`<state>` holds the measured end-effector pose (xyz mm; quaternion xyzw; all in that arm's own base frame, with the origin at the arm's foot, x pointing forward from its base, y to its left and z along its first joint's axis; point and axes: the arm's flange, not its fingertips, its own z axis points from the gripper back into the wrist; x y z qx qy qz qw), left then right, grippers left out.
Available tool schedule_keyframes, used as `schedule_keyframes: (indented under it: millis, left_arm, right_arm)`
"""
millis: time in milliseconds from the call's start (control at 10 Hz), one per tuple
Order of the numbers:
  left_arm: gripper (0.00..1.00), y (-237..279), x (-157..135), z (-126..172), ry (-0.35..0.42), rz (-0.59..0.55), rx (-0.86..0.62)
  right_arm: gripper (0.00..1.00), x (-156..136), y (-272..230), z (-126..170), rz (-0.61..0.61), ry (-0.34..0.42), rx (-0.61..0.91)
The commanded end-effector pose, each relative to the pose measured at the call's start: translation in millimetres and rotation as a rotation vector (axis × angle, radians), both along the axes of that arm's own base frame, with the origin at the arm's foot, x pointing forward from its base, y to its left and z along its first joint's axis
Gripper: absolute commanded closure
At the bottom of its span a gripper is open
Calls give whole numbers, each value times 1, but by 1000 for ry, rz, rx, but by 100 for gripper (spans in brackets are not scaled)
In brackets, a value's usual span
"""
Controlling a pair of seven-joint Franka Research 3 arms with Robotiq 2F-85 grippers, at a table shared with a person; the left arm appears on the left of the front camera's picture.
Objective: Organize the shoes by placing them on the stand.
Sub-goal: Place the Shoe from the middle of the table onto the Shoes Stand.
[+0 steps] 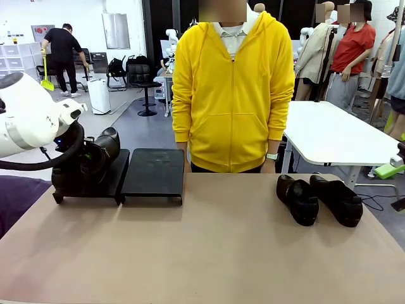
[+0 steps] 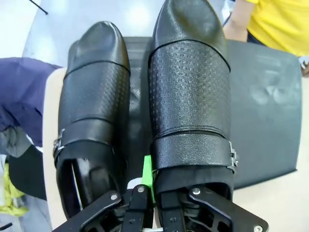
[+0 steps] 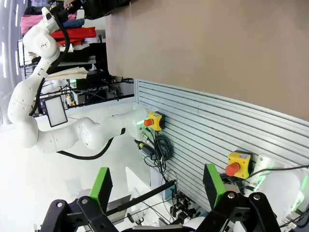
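Gripping shoe [image 2: 188,96] collar on stand [image 2: 265,106] | left fingers [image 2: 147,176] clamped | right fingers [image 3: 102,186] spread apart

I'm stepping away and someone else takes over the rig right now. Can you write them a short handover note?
Left gripper: shut on the heel collar of the gripped shoe, at the left panel of the stand.
Right gripper: open, holding nothing.
The placed shoe lies beside the gripped one on that left panel; the right panel holds no shoe.
The two other shoes lie side by side on the table, on the robot's right.
Done: one shoe placed, the second not yet released.
Left: release it, then probably move the last two to the right panel.
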<state>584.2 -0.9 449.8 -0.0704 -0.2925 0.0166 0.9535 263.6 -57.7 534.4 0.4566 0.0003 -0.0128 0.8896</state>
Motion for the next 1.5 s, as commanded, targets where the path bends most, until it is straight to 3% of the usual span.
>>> schedule_keyframes:
  millis: [0,300,400,500,600,1000,1400]
  left_arm:
    - [100,-1,9,-5,-53,36,-20]
    - [100,-4,18,-16,-26,44,-27]
    - [82,-4,18,-16,-22,32,-45]
    - [24,-4,17,-16,-22,31,-36]
    - [0,-4,17,-15,-31,29,-33]
    - [0,-21,4,12,-83,-12,-9]
    - [0,-46,-44,81,-43,-63,11]
  right_arm:
    - [0,2,1,5,-3,-5,28]
    - [0,2,1,5,-3,-5,28]
    - [0,2,1,5,-3,-5,28]
    - [0,2,1,5,-3,-5,28]
    - [0,2,1,5,-3,-5,28]
    - [0,2,1,5,-3,-5,28]
    - [0,2,1,5,-3,-5,28]
